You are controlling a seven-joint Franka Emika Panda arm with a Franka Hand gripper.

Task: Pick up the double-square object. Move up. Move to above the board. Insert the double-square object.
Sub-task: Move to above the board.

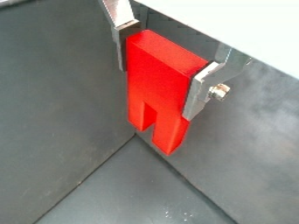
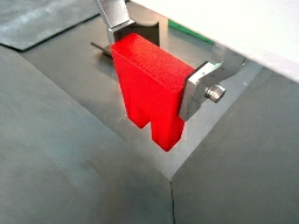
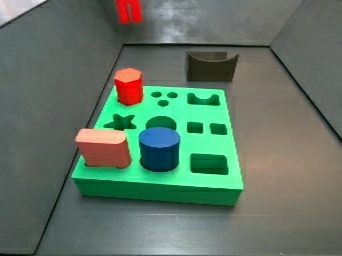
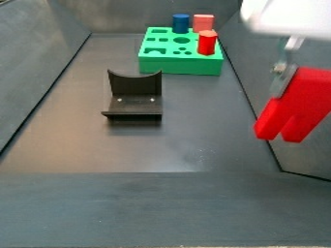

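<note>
Raised clear of the floor, well short of the board (image 4: 181,60). Gripper (image 1: 163,63) clamped on the glossy red double-square object (image 1: 158,87), silver fingers (image 1: 201,94) flat against its sides, notched end hanging down. Farther off: dark fixture (image 4: 134,95), then matte green board with shaped holes.

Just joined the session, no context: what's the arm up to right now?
The Panda's gripper is shut on the double-square object, a bright red block, and holds it in the air clear of the floor. In a side view the block hangs well away from the board. The green board already carries a red hexagonal prism, a blue cylinder and a salmon-pink block. A dark fixture stands behind it. The held block is not inserted yet.
</note>
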